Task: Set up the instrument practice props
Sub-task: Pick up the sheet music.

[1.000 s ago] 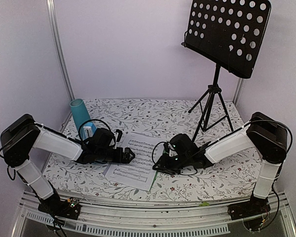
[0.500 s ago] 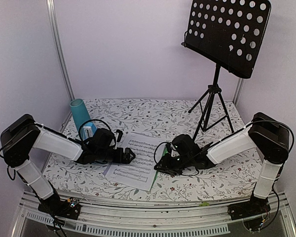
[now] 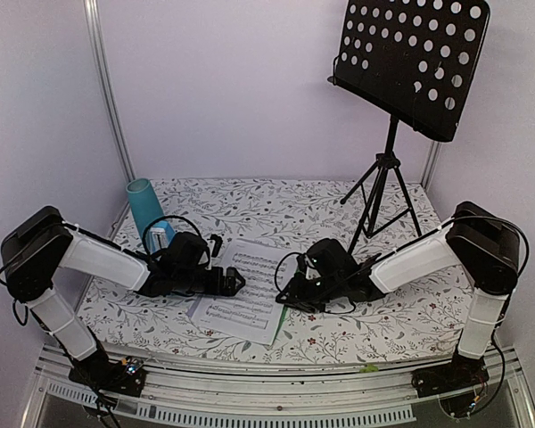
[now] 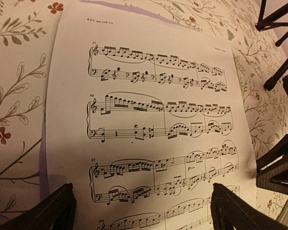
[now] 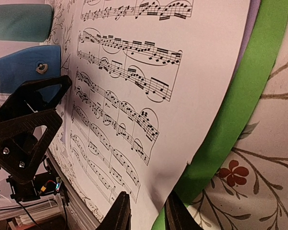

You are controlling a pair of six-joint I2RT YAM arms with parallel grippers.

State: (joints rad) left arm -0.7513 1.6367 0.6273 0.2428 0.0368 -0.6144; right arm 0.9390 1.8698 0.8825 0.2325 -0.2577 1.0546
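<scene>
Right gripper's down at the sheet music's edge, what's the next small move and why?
Probably close the right gripper on the edge of the white sheet-music page: its fingertips sit either side of that edge with a gap between them, and it lies flat.

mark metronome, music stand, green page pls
metronome (image 5: pixel 19 72): right wrist view, blue side face.
music stand (image 3: pixel 410 62): top external view, perforated desk.
green page (image 5: pixel 245 91): right wrist view, exposed edge strip.

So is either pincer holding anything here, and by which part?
Nothing clamped, as far as shows. The right pincer straddles the edge of the sheet-music pages with a gap between its jaws; the left pincer hangs open above them.
</scene>
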